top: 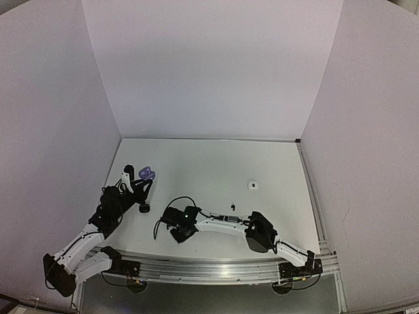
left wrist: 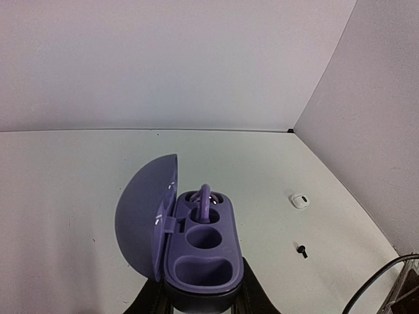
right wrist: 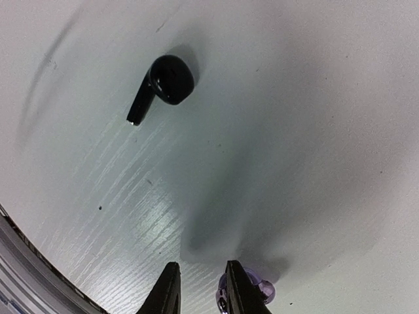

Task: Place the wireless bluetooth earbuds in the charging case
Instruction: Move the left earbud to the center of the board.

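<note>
Charging case (left wrist: pixel 200 258), lid open, clamped in left gripper (left wrist: pixel 200 297); seated earbud (left wrist: pixel 203 199) fills one well, the other is empty. Right gripper (right wrist: pixel 200 284), narrow, touches a loose purple earbud (right wrist: pixel 262 291) at lower right; grip unconfirmed. Black earbud (right wrist: pixel 163 82) lies upper left.

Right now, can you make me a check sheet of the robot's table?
Surface: white table, faint scuffs.
Job's things: case open, purple bud seated in it; black bud lying on the table; second purple bud by the right fingers.
Clutter: small white thing, too small to name.
Grippers: left gripper shut on the case; right gripper nearly closed, grip unclear.
Cables: black cable at the near edge.
Surroundings: white walls on three sides.
</note>
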### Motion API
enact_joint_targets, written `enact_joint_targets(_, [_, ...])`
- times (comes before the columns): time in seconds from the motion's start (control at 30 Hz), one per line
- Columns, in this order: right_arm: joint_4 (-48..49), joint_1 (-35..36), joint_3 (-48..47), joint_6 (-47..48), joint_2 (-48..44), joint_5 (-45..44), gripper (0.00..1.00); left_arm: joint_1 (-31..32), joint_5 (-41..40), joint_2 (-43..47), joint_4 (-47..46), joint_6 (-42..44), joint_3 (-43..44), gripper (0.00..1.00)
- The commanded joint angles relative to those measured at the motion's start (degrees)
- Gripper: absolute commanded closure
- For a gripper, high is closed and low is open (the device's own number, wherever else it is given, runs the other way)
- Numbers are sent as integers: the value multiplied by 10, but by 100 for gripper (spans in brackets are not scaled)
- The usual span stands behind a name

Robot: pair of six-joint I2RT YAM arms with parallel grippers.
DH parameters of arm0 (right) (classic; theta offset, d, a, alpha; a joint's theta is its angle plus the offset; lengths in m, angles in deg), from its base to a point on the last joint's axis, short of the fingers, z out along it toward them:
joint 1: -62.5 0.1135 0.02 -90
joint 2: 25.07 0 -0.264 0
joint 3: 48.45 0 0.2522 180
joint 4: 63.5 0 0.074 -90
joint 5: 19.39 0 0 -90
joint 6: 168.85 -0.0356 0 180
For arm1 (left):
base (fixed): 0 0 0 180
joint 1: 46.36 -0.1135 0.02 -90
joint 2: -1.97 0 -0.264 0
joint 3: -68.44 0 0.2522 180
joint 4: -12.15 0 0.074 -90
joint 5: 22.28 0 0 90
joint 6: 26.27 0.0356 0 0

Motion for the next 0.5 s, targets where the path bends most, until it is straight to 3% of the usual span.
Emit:
enact_joint_targets(0.0, [-22, -1, 5, -11, 4, -2, 78, -3, 4, 1, -28, 0, -4, 100])
enact_joint_targets(0.47, [-72, -1, 67, -2, -67, -6, 79, -3, 6, 3, -26, 1, -5, 100])
